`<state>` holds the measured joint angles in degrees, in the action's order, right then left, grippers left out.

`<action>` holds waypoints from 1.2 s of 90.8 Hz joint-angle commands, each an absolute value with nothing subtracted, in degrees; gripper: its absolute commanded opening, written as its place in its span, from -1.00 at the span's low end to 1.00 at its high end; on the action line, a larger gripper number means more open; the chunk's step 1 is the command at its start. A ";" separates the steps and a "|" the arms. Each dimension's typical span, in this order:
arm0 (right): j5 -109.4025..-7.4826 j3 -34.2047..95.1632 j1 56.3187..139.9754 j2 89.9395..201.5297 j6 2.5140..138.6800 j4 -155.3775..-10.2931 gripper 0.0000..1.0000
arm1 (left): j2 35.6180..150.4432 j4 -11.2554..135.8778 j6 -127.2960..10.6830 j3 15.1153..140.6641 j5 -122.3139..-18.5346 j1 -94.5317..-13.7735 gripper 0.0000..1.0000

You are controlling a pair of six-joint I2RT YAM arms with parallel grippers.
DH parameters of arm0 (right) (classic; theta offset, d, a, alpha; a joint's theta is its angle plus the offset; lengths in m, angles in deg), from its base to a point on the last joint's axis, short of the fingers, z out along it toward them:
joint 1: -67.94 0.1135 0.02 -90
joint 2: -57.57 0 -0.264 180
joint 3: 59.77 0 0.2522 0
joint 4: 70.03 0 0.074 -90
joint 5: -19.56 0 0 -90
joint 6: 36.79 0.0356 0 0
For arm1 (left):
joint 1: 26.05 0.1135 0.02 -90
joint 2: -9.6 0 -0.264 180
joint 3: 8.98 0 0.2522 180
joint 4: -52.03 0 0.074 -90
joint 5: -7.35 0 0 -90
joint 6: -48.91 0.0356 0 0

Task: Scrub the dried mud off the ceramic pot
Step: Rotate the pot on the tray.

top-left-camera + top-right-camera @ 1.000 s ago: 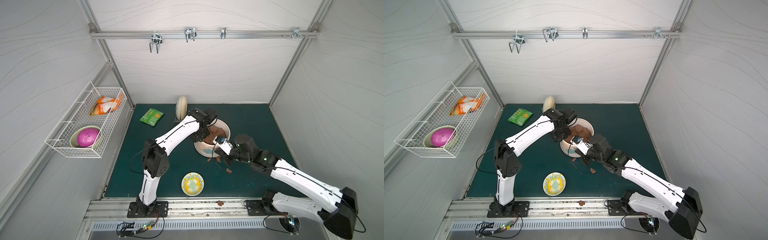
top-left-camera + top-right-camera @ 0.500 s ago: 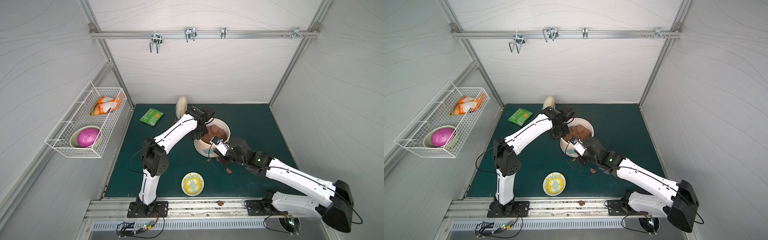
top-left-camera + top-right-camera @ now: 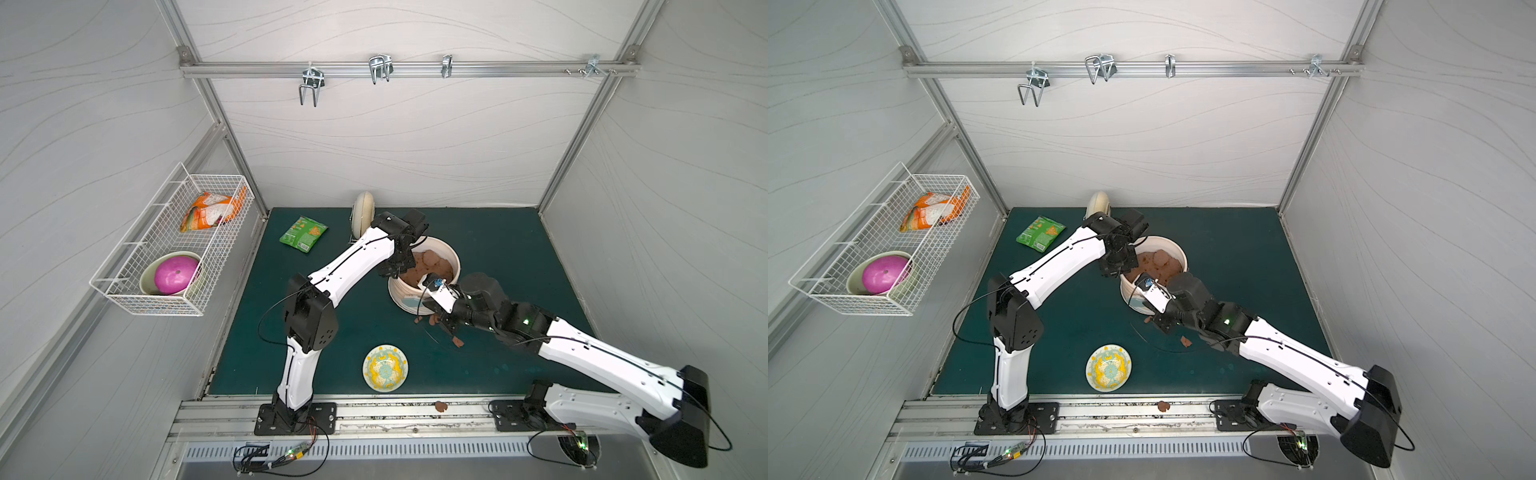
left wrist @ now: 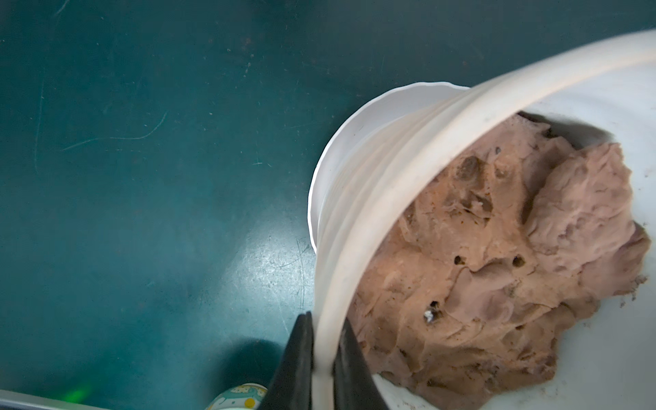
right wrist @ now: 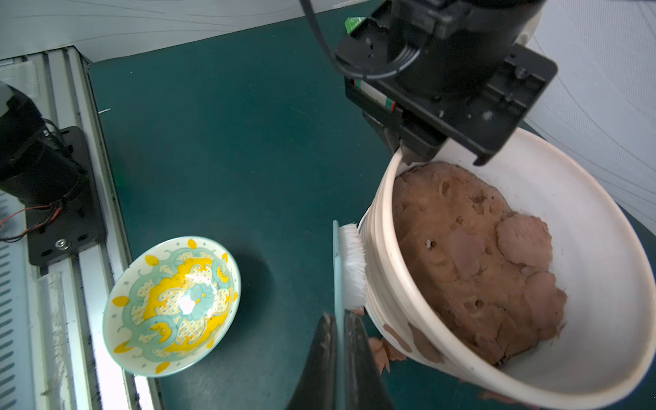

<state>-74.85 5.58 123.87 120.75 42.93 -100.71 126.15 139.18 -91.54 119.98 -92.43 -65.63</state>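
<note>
ceramic pot [image 5: 603, 284] upright, mouth facing up; left gripper [image 4: 324, 321] clamps its rim, right gripper [image 5: 339, 316] clamps brush [image 5: 351, 266] against ribs.

Both arms are stretching forward and bending toward each other. The left pincer [image 4: 324, 319] is clamping downward, and the right pincer [image 5: 339, 317] is squeezing tight, reaching low.

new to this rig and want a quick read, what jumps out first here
A large cream-white ribbed ceramic pot holding a brown soil mass sits on the dark green mat, the left claw pinching its rim. The right claw holds a pale blue white-bristled brush against the pot's outer wall, beside reddish-brown dried mud patches. Loose flakes lie on the mat by its base.
</note>
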 commanded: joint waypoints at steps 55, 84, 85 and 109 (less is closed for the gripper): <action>-71.57 9.09 116.93 120.69 39.05 -109.51 -1.00 | 127.64 135.93 -65.71 120.36 -89.07 -63.32 -1.00; -70.84 7.46 114.70 116.34 41.52 -114.69 -1.00 | 127.64 135.57 -64.10 120.57 -87.80 -63.14 -1.00; -70.59 7.44 114.70 116.13 41.52 -114.93 -1.00 | 127.64 135.62 -64.06 120.64 -87.91 -63.14 -1.00; -56.74 8.70 116.36 112.00 41.23 -118.41 -1.00 | 126.61 134.95 -62.62 120.65 -89.16 -62.79 -1.00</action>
<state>-64.07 7.92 115.25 113.97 40.42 -116.23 126.81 133.47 -68.07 120.40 -91.39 -62.46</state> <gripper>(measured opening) 0.085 0.139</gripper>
